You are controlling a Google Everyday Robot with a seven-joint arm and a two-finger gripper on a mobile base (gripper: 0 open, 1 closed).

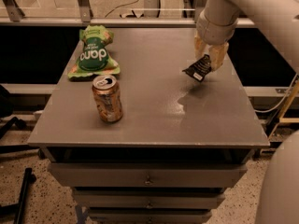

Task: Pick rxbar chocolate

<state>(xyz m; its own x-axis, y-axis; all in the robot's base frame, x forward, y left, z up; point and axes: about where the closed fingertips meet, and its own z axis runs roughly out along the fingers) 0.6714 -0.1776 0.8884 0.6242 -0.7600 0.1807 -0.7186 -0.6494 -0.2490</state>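
Your pincer (209,61) sits over the far right part of the table (149,120), hanging down from the pale arm (236,6) that enters from the upper right corner.

Pincer state: the two tan fingers (218,56) are clamped on the rxbar chocolate (198,69). They grip it by its upper end; the rest of the bar sticks out below and to the left of the fingers.

Bar: black wrapper, tilted on a diagonal, with the lower end showing a small white patch. It hangs clear of the table and touches nothing but the fingers. Its dark shadow (188,97) falls on the tabletop below and slightly nearer the front edge, apart from the bar itself.

Other things on the table:
- Green snack bag (93,55), lying flat at the far left, white lettering facing up. Well apart from your pincer.
- Orange soda can (107,99), upright, just in front of the bag on the left side, top tab visible. It stands near the bag; you cannot tell from here whether the two touch. Also well apart from the bar.

Table: grey top, with drawers (147,177) stacked beneath the front edge, each with a small knob.

Surroundings: speckled floor at lower left, a low rail behind the table's far edge, and a curved pale body part of the robot filling the lower right corner.
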